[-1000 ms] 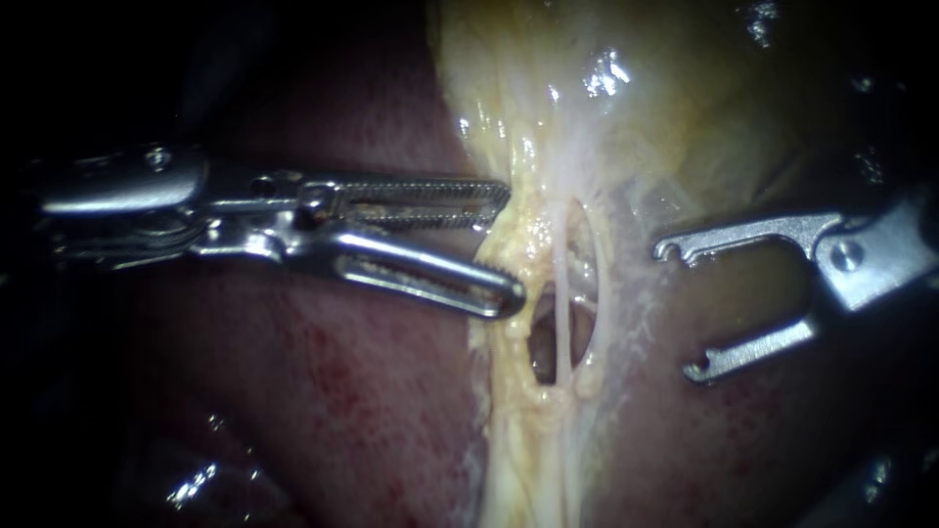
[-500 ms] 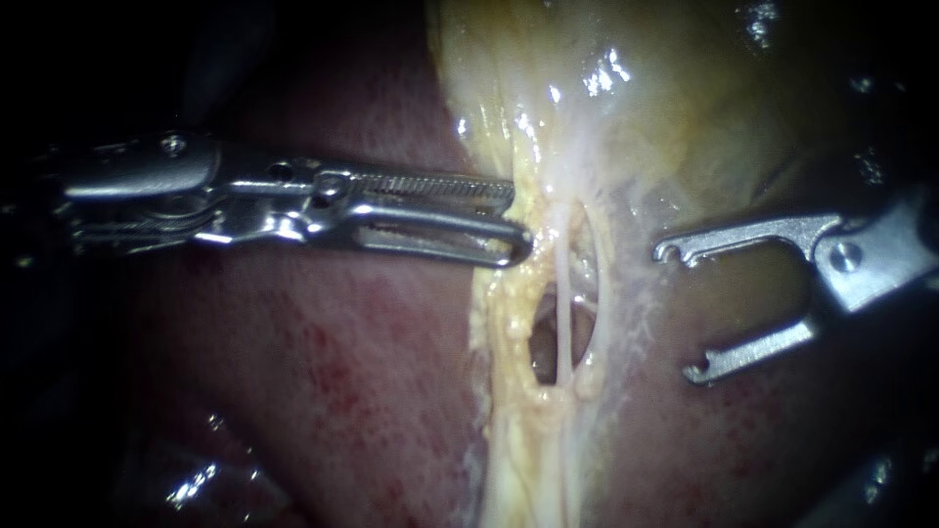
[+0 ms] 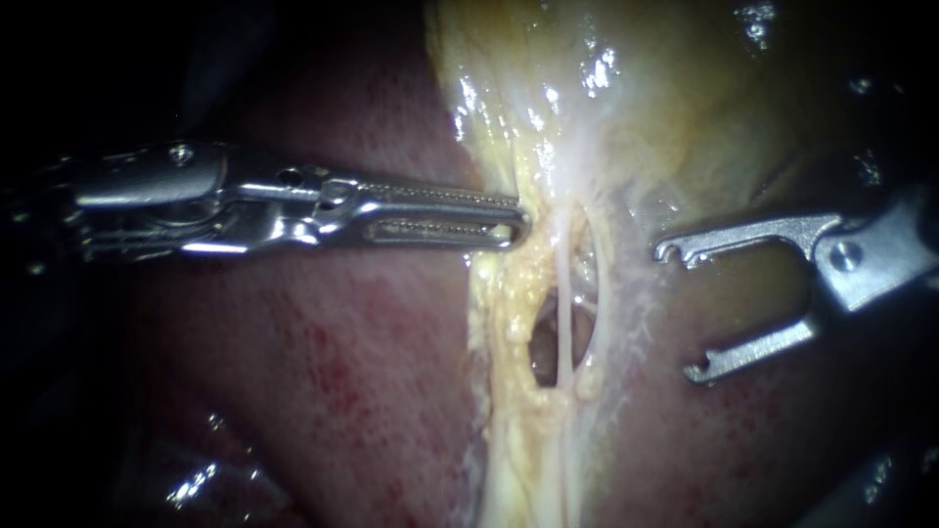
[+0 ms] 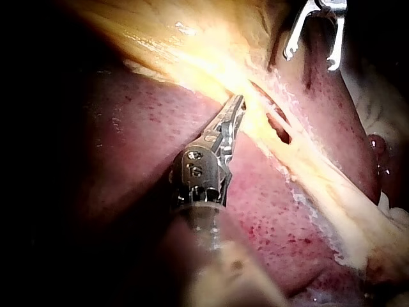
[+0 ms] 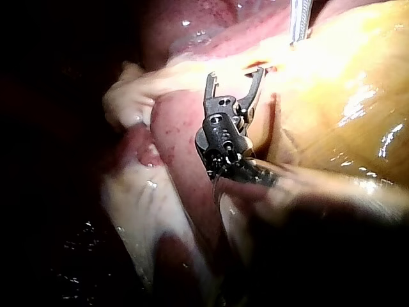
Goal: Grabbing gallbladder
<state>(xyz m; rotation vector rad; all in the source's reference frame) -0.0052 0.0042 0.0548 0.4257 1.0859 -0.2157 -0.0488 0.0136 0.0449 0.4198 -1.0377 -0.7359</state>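
Status in the endoscope view: my left instrument [image 3: 518, 220], a slender bright-metal shaft with 2 long toothed jaws, enters from the left and lies level over the dark red, speckled liver [image 3: 323, 372]. Its jaws are pressed together along their length. Their tips touch the left edge of the pale yellow, lumpy band of tissue [image 3: 504, 293] that runs near-ward from the gallbladder. I cannot tell whether any of that tissue is caught between them.

The glistening yellow-tan gallbladder [image 3: 704, 108] fills the upper middle and right of the scene, beyond and to the right of those tips. Just right of the tips, 1 thin whitish strand [image 3: 564, 323] crosses an oval opening in the band.

My right instrument [image 3: 683, 310], bright metal with 2 short hooked jaws, comes in from the right. Its jaws are spread wide and hold nothing, standing apart from the band's right edge.

The left wrist view agrees: the left instrument's tips rest against the yellow band, with the right instrument [image 4: 310, 61] spread open ahead of them.
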